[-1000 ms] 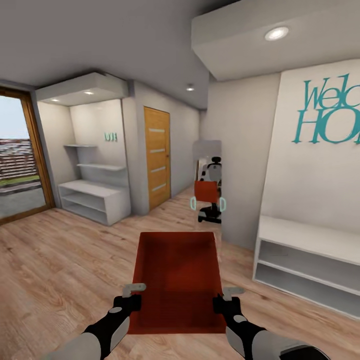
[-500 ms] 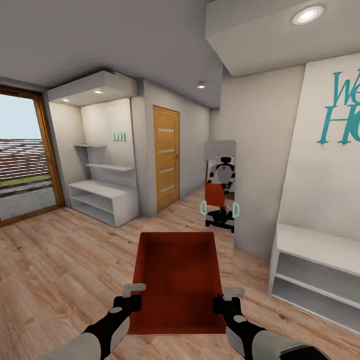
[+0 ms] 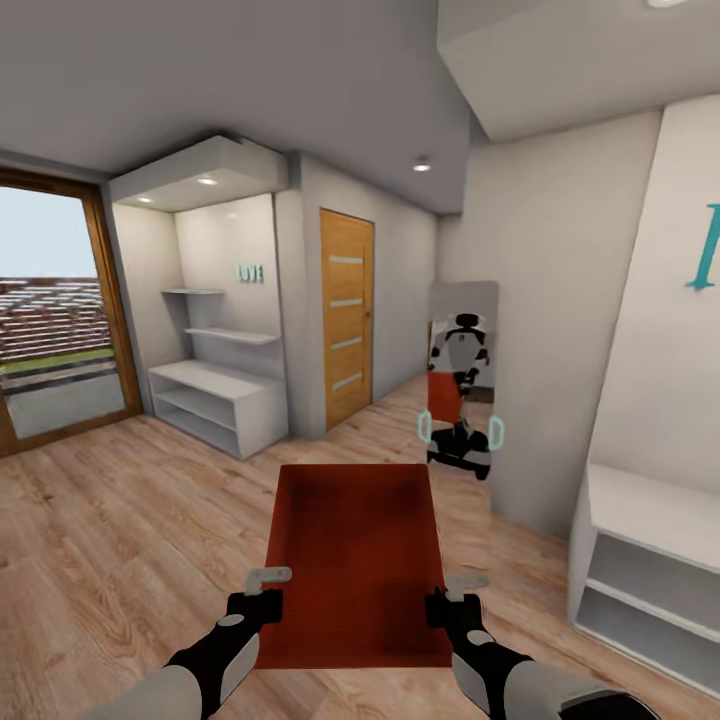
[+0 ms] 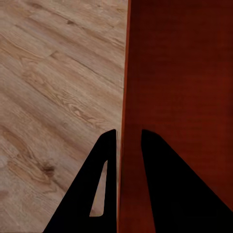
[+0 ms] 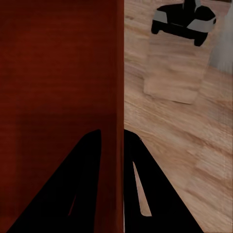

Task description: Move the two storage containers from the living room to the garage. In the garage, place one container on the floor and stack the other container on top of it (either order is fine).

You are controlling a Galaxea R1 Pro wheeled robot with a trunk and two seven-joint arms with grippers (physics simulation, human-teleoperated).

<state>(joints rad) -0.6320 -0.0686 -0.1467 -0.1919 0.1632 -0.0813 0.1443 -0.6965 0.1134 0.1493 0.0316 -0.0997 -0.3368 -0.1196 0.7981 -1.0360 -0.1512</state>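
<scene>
Left gripper (image 3: 268, 585) and right gripper (image 3: 452, 590) clamped on side walls of red bin (image 3: 352, 560), lower centre; view swung leftward since a second ago, mirror (image 3: 462, 378) now farther right of centre — garage not yet reached.

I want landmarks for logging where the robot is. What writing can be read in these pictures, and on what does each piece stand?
"LOVE": small teal letters on the back wall of the alcove above the white shelves; small, so the reading is likely, not certain.
Large teal letter on the white wall panel at the right edge: cut off by the frame, not readable.
The storage container bears no writing.
</scene>
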